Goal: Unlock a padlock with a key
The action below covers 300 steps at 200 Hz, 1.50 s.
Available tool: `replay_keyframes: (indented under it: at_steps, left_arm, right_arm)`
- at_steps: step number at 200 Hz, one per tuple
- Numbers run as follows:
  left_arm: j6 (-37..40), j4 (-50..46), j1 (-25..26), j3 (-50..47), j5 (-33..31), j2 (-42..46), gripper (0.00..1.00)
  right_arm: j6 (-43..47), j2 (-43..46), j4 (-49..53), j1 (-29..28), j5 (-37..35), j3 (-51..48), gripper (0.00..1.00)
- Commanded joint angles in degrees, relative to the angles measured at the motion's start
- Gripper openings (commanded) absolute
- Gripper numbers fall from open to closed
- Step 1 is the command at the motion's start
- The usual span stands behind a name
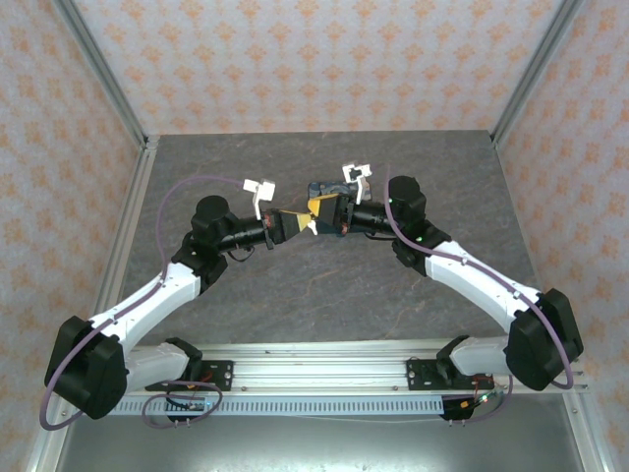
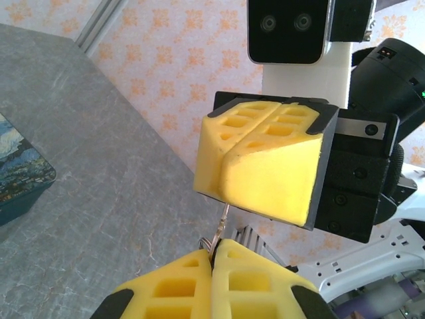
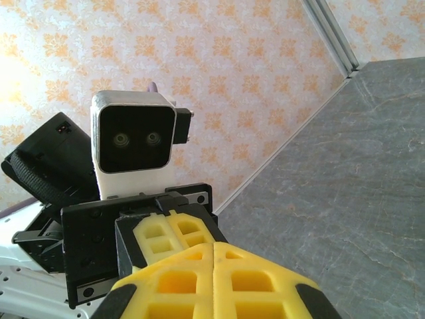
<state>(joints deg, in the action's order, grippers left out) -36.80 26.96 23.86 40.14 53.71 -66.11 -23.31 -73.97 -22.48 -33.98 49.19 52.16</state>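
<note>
Both grippers meet tip to tip above the middle of the table. My left gripper [image 1: 291,224] [image 2: 214,251] is shut on a small silver key [image 2: 223,222], whose ring [image 2: 206,243] pokes out beside the pads. The key's thin shaft runs up to the underside of my right gripper's [image 1: 319,210] [image 2: 229,159] yellow fingers [image 2: 272,176], where its tip disappears. In the right wrist view my right gripper [image 3: 212,247] has its pads pressed flat together, facing the left gripper's fingers [image 3: 166,232]. The padlock is hidden.
A blue-and-yellow swirl-painted box [image 1: 329,188] [image 2: 18,171] lies on the grey table [image 1: 324,295] just behind the grippers. Patterned walls and aluminium posts [image 1: 128,108] bound the table at the back and sides.
</note>
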Motion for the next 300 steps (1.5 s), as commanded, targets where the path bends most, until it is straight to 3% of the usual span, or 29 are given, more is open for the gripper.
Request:
replay_keyframes:
  at_steps: [1,22,42,70,92,118,177,201,227,300]
  left_arm:
    - [5.63,-6.8,-0.27,1.81,-2.49,2.67,0.0]
    - [8.76,-11.76,-1.05,0.9,-5.66,4.37,0.0]
    - [10.31,-15.31,-1.6,0.23,-8.78,5.15,0.0]
    - [15.45,-24.98,-1.62,2.3,-17.78,4.25,0.0]
    - [18.28,-30.08,-1.79,5.11,-27.33,-0.05,0.0]
    - [18.98,-31.05,-2.75,10.44,-33.32,-10.03,0.0]
    - [16.81,-32.16,-2.95,26.68,-38.46,-33.36,0.0]
    - [15.85,-32.09,-2.77,30.77,-36.9,-39.7,0.0]
    - [15.99,-31.23,-1.4,32.7,-36.27,-42.97,0.0]
    - [16.59,-29.12,1.98,26.53,-36.9,-39.32,0.0]
  right_arm:
    - [2.04,1.44,3.23,-0.3,-4.26,0.46,0.16]
    - [5.86,3.15,11.78,0.14,-8.54,1.96,0.47]
    - [8.67,4.35,20.79,1.37,-15.12,4.11,0.57]
    - [10.28,1.98,35.68,4.18,-32.47,8.7,0.71]
    - [8.39,-5.02,44.17,10.34,-39.72,13.14,0.72]
    - [6.13,-15.78,47.39,17.74,-34.22,18.65,0.73]
    - [7.19,-34.69,54.43,18.52,-32.92,31.55,0.65]
    - [6.19,-35.04,51.81,18.54,-31.08,28.82,0.64]
    - [4.33,-33.47,44.05,18.28,-24.44,22.55,0.6]
    - [2.06,-27.14,39.5,13.69,-22.82,12.62,0.52]
